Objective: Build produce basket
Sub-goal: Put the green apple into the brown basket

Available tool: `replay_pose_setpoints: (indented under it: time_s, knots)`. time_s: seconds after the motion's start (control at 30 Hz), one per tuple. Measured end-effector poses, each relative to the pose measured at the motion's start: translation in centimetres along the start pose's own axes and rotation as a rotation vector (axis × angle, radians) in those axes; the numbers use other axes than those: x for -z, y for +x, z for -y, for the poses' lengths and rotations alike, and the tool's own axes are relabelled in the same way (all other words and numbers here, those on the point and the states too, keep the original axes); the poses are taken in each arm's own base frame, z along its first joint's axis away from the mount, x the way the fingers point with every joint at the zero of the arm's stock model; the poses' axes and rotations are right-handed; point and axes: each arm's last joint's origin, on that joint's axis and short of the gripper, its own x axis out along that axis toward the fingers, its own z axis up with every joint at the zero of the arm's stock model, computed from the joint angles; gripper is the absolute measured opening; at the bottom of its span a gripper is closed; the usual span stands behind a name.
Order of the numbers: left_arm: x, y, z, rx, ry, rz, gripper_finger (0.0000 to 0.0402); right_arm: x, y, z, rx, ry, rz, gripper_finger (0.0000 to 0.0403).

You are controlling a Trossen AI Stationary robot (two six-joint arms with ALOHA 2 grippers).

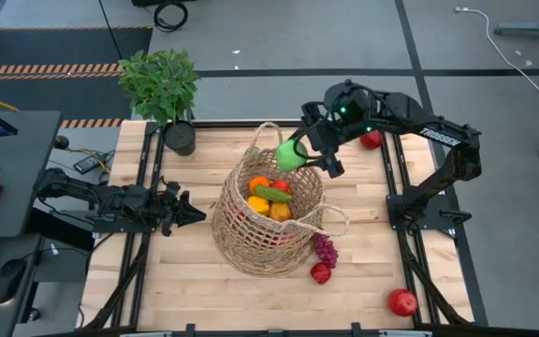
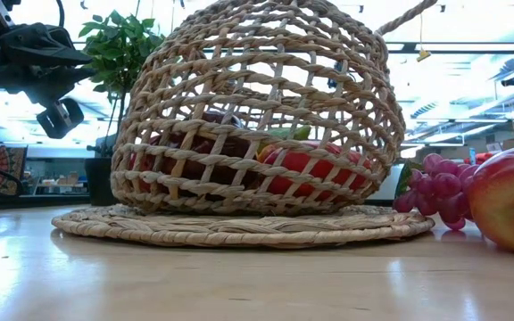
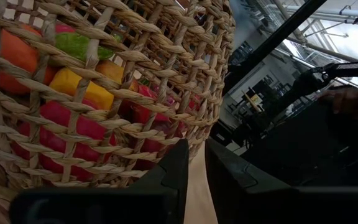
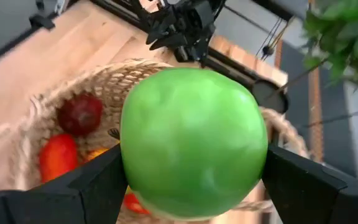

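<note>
— High view first: where's your right end effector [image 1: 299, 153]?

— Above the far rim of the basket [image 1: 241, 245], and you can see its fingers clamped on the green apple [image 1: 290, 154].

— And what's in the basket?

— You've got an orange, cucumber [image 1: 272, 194] and peppers inside. Grapes [image 1: 326, 249] and a red apple [image 1: 321, 272] lie on the counter [image 1: 363, 281] just beside it.

— Your left end effector [image 1: 187, 210]?

— Beside the basket, fingers narrow, holding nothing.

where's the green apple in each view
High view: green apple in the right gripper, over the basket rim's far side.
Low view: not visible.
Left wrist view: not visible.
Right wrist view: fills the centre, between the fingers.
Shared landmark: the basket.
</note>
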Motion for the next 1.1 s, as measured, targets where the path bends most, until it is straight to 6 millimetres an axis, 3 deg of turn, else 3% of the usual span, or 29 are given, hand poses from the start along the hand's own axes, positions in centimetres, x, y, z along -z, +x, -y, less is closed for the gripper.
replay_pose_setpoints:
  time_s: [0.57,0.8,1.1]
  knots:
    - [0.0,0.0,0.0,0.000,0.001,0.000,0.0062,2.1,5.9,-3.8,0.043,0.131,-0.182,0.0337]
    - [0.0,0.0,0.0,-0.001,0.001,0.000,0.0059,3.0,7.8,-4.3,0.064,0.037,-0.249,0.0337]
    - [0.0,0.0,0.0,0.000,0.000,0.000,0.0063,3.6,12.7,-3.7,0.076,-0.254,-0.303,0.0337]
